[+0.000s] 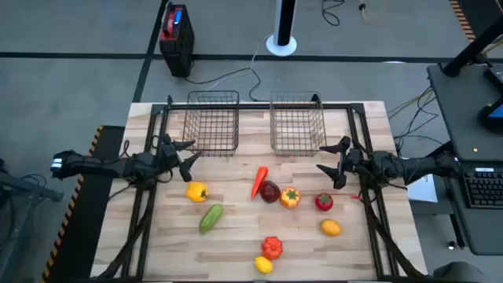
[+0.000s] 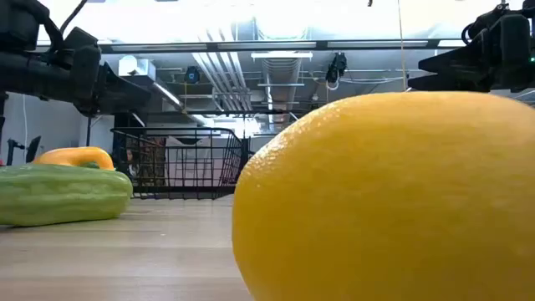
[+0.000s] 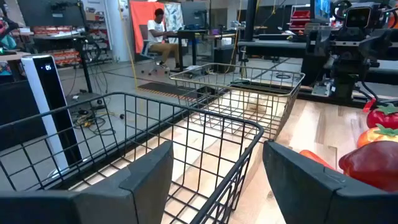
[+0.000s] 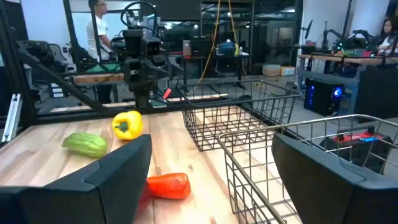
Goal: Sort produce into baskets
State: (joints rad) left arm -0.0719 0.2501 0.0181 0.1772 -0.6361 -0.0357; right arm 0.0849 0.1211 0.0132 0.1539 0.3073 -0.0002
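Overhead looks down, low view behind lemon (image 2: 384, 196), wrists forward

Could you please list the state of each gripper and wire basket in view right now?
Left gripper: open, empty, beside the left basket.
Right gripper: open, empty, beside the right basket.
Left dark wire-mesh basket: upright, empty.
Right dark wire-mesh basket: upright, empty.

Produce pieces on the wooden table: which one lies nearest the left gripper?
The yellow plastic bell pepper, just below the left gripper; the green cucumber lies farther.
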